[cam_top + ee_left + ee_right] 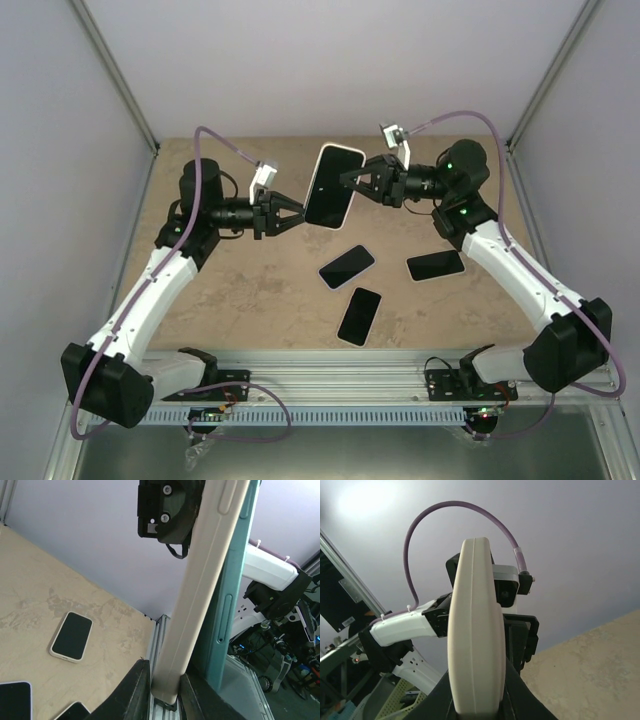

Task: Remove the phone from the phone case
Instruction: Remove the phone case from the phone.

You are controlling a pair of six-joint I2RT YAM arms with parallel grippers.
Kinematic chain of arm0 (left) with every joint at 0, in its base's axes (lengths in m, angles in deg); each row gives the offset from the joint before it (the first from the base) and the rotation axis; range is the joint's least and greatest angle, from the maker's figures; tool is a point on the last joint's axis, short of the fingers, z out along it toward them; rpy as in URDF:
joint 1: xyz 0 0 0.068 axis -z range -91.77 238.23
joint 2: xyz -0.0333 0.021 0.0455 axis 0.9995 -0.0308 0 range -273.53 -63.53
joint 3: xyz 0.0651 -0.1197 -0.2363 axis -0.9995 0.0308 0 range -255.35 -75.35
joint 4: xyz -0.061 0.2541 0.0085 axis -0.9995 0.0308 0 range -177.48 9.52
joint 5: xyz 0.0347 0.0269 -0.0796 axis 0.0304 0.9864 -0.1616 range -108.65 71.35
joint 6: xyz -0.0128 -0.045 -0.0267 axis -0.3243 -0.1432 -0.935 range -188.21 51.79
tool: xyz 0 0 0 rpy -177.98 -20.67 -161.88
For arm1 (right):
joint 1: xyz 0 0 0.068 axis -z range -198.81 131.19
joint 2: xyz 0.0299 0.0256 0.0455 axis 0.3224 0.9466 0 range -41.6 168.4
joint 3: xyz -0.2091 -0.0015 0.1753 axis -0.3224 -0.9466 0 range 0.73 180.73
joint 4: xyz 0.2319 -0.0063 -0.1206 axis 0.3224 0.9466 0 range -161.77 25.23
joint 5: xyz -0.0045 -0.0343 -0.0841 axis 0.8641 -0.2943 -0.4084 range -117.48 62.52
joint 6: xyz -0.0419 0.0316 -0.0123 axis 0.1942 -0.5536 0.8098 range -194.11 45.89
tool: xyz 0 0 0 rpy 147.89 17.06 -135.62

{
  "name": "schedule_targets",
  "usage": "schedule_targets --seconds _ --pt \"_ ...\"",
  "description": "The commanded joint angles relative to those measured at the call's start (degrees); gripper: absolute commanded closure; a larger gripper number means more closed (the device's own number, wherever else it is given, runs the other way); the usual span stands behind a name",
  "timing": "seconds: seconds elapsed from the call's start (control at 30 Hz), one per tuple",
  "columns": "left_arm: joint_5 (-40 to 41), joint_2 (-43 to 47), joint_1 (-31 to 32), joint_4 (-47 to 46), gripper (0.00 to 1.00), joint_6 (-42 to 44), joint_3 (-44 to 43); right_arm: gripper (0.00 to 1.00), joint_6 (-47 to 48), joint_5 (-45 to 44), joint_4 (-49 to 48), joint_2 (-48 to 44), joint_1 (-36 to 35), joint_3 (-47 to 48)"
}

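While left fingers (127, 695) and right fingers (520, 705) clamp opposite edges of the case (475, 630) in mid-air, prying seems in hand; next the phone (330, 195) must be worked out of it.

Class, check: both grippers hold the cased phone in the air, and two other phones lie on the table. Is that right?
No: the top view shows three other phones on the table, not two. Left gripper and right gripper do hold the cased phone.
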Motion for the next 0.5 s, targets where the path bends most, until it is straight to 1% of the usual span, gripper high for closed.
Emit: schedule_targets --seconds 0.0,0.2,0.37,0.47 --pt "7.8 -0.8 -0.6 -2.1 0.83 -0.3 -0.1 0.99 8.1 13.6 10.2 -2.4 -4.9 1.2" --pt "7.4 -0.5 -0.6 -1.3 0.80 0.6 -0.4 0.99 18.6 16.1 23.0 -1.2 -4.9 3.0" --pt "6.3 -0.4 -0.2 -0.8 0.77 1.3 -1.4 0.99 24.2 17.7 29.6 0.2 -4.9 3.3" --pt "7.1 -0.6 0.4 2.9 0.76 4.5 -3.2 1.00 26.8 17.9 32.7 1.0 -4.9 3.3"
